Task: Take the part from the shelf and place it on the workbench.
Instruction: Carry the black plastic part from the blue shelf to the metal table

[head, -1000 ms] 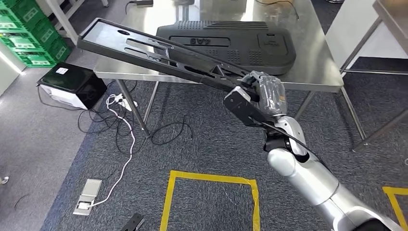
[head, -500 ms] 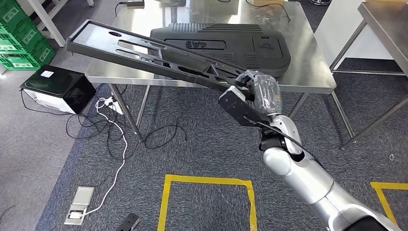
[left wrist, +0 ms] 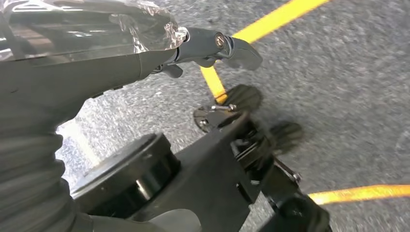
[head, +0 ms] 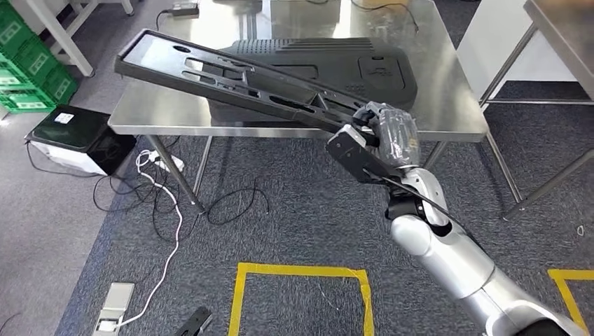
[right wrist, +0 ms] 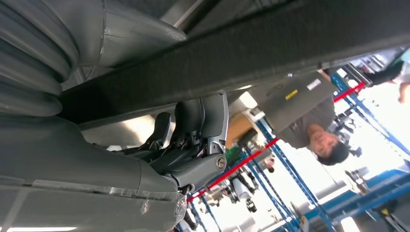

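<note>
Right hand [head: 387, 133] clamped on the near end of the long black part [head: 238, 77]; in the right wrist view its fingers [right wrist: 198, 121] wrap the part's edge [right wrist: 251, 53]. From the hand the part runs out toward 10 o'clock, tilted, its far end raised over the steel workbench [head: 455, 105]. A second black moulded panel [head: 350, 63] lies flat on the bench at 12 o'clock. Left hand [left wrist: 145, 38] hangs above grey carpet with yellow tape [left wrist: 270, 19]; its fingers are apart.
</note>
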Controlling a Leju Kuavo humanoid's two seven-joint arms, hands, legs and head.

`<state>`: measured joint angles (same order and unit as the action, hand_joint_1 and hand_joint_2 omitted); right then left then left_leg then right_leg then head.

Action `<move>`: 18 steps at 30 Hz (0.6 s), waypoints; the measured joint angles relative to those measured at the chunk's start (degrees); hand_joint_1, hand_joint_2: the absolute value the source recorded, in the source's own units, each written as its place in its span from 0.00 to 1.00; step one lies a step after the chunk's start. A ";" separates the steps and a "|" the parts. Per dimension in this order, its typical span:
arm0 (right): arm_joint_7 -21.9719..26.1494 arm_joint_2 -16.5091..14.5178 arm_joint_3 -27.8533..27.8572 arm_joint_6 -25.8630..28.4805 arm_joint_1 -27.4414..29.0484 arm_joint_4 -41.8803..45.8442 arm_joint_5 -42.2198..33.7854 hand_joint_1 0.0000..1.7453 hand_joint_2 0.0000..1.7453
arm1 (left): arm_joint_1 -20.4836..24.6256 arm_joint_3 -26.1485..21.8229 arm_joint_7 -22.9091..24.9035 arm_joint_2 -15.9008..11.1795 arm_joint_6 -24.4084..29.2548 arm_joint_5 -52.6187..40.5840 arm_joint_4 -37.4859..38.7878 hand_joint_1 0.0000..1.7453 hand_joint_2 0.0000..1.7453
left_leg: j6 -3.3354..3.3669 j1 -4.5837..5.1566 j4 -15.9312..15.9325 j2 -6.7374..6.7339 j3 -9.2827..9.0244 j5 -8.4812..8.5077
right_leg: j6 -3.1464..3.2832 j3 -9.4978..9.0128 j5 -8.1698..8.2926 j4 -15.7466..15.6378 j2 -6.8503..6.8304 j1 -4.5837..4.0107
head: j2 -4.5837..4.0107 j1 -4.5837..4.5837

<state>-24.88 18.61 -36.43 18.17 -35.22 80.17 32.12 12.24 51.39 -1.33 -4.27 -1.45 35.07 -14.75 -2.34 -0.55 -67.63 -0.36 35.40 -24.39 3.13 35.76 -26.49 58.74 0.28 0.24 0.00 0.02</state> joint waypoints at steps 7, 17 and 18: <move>0.11 -0.03 0.10 -0.03 0.29 -0.01 -0.02 1.00 1.00 | -0.29 0.00 0.48 -0.01 0.01 -0.11 0.01 0.00 1.00 | 1.11 0.61 2.96 0.06 5.40 5.19 | 0.01 -4.63 -3.71 -0.01 0.73 -0.39 | 0.00 1.44; 0.40 0.09 0.43 -0.03 0.71 0.04 -0.08 1.00 1.00 | -0.01 0.00 0.57 0.00 0.01 -0.30 0.01 0.00 1.00 | 3.45 0.66 10.23 0.14 -0.41 6.59 | -2.49 2.66 -7.71 13.54 0.39 -0.15 | 0.00 0.47; 0.40 0.10 0.44 -0.03 0.89 0.04 -0.10 1.00 1.00 | -0.05 0.01 0.57 0.01 0.01 -0.33 0.00 0.00 1.00 | 3.40 0.65 10.21 0.17 -1.06 5.96 | -2.66 4.49 -9.10 14.82 0.36 -0.02 | 0.00 0.18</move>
<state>-24.49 18.71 -35.99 18.14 -34.33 80.21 32.02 12.19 51.39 -0.76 -4.26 -1.44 34.74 -14.75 1.06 0.11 -57.42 -0.18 34.33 -18.43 0.47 40.25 -35.59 73.56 0.64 0.22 0.00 0.20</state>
